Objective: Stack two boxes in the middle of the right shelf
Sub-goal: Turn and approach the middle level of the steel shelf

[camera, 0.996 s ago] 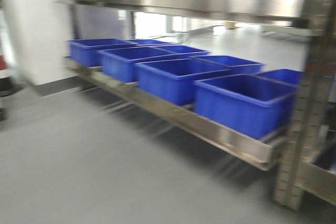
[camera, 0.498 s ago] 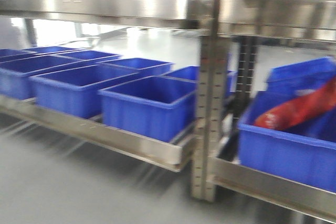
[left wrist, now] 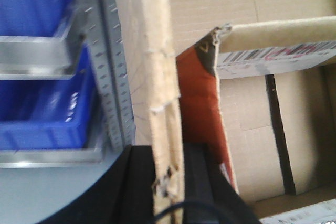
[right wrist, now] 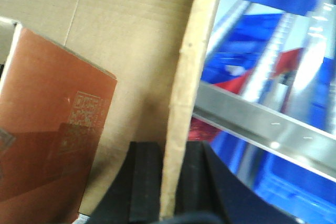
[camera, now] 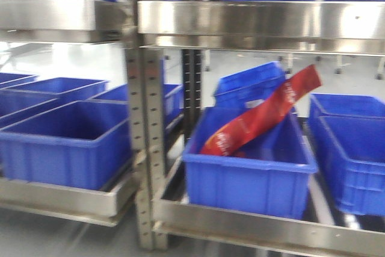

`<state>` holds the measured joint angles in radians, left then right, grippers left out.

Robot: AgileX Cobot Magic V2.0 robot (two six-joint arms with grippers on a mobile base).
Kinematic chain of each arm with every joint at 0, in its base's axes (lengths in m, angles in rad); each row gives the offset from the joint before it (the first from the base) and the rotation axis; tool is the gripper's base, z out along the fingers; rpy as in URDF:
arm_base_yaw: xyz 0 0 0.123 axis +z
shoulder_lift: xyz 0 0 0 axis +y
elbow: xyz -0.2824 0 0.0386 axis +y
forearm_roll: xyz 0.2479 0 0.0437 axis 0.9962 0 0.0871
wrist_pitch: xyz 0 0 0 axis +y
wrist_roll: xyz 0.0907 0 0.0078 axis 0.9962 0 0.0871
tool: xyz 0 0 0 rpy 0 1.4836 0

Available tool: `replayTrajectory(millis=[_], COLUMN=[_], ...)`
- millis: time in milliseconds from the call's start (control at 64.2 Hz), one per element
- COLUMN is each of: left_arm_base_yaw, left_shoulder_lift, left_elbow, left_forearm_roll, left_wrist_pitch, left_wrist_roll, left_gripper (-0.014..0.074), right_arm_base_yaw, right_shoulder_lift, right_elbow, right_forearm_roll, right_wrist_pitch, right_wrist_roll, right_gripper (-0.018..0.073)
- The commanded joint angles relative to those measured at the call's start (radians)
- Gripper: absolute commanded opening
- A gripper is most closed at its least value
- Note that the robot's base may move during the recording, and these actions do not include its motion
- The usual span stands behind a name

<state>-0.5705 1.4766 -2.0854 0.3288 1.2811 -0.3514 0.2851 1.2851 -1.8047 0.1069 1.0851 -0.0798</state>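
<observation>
Open cardboard box [left wrist: 164, 66] held between both arms, just short of the rack. Left gripper [left wrist: 167, 179] clamps one side wall, right gripper [right wrist: 167, 182] the opposite wall, probably to keep it level. Steel shelf [camera: 258, 19] ahead; blue bins [camera: 246, 179] below.

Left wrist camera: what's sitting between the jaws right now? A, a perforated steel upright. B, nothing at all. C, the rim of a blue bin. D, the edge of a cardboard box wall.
D: the left gripper has one black jaw on each side of the cardboard box wall, tight against it.
</observation>
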Motion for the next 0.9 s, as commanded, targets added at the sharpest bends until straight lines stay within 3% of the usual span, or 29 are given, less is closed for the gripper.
replayTrajectory(millis=[0,887], left_arm_base_yaw=[-0.005,-0.005], left_shoulder_lift=[-0.011,-0.011], left_elbow=[-0.013,-0.013], left_forearm_roll=[0.019,0.019], left_wrist_pitch=[-0.067,-0.067], left_wrist_roll=[0.001,0.001], left_gripper=[-0.0111,-0.0111], right_arm_base_yaw=[-0.002,-0.002], right_shoulder_lift=[-0.011,-0.011], right_elbow=[-0.010,-0.010], right_forearm_roll=[0.010,0.010], right_wrist_pitch=[-0.047,-0.047], right_wrist_roll=[-0.014,-0.014], right_gripper=[-0.0151,-0.0151])
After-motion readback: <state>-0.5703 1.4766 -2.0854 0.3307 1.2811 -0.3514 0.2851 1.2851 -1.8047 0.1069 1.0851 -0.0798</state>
